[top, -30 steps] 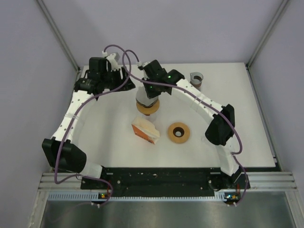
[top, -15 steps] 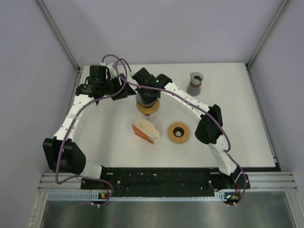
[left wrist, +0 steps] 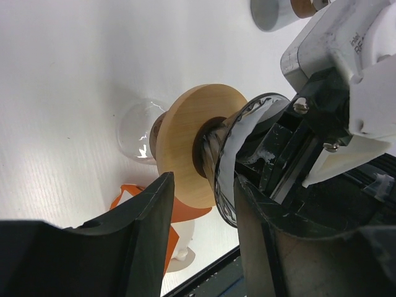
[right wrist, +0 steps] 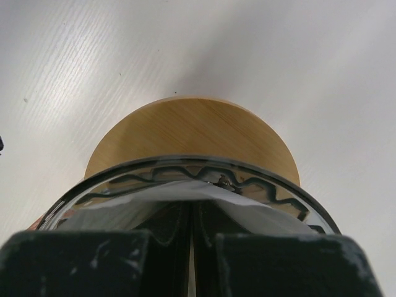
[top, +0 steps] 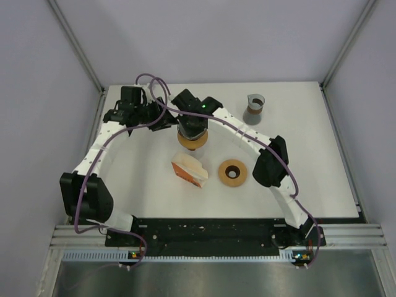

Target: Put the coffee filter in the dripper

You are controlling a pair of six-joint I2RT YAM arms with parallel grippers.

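My right fingers (right wrist: 93,266) are pressed together on the white coffee filter (right wrist: 117,213), which sits inside the glass dripper (right wrist: 185,130). My left fingers (left wrist: 139,232) stand apart, just beside its rim. The dripper stands on the table (top: 309,161).

Top external: fixed high at the near side, looking steeply down over the whole worktop (top: 309,185). Left wrist: close, side-on to the dripper (left wrist: 185,145). Right wrist: closer, looking down over its rim; all three views share it.
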